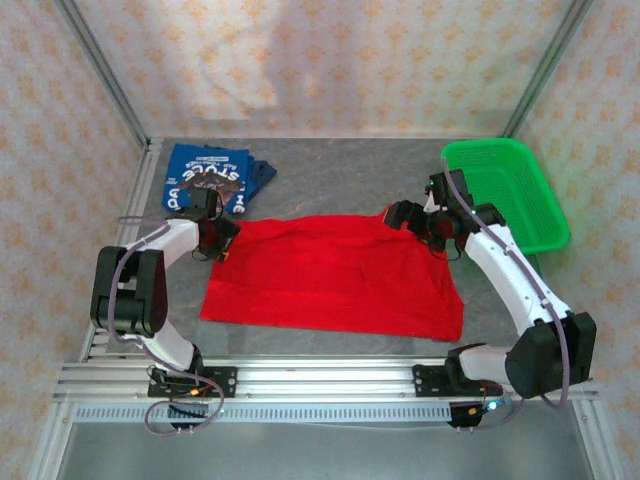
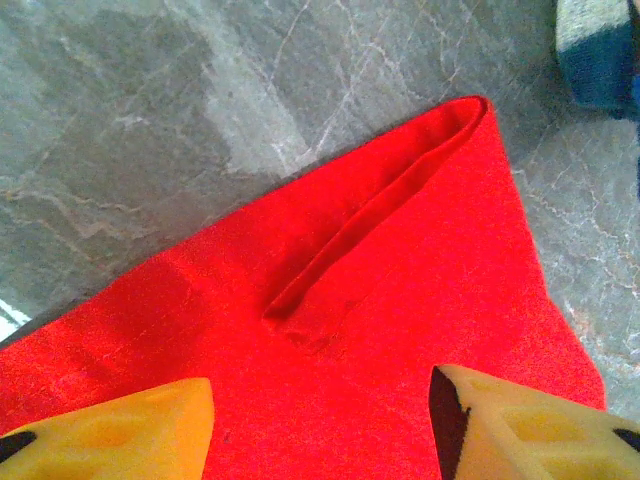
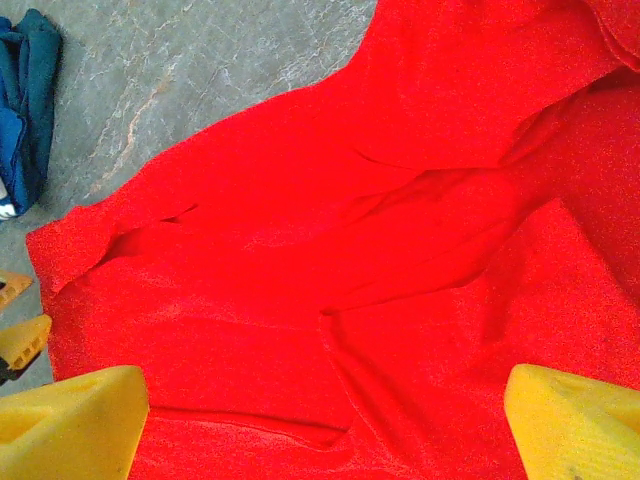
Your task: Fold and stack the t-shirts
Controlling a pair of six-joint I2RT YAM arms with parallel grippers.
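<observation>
The red t-shirt [image 1: 330,275] lies spread across the middle of the table [image 1: 330,160], plain side up, near hem fairly straight. At its far corners you have both grippers ready. The left gripper [image 1: 214,236] has fingers apart over a hemmed fold. The right gripper [image 1: 412,220] gapes wide above rumpled cloth. Sink each finger low enough to catch every layer, then pinch both corners together so the fold comes over square. Beyond, the blue t-shirt [image 1: 205,178] sits folded at far left, the green basket [image 1: 500,185] at far right.
</observation>
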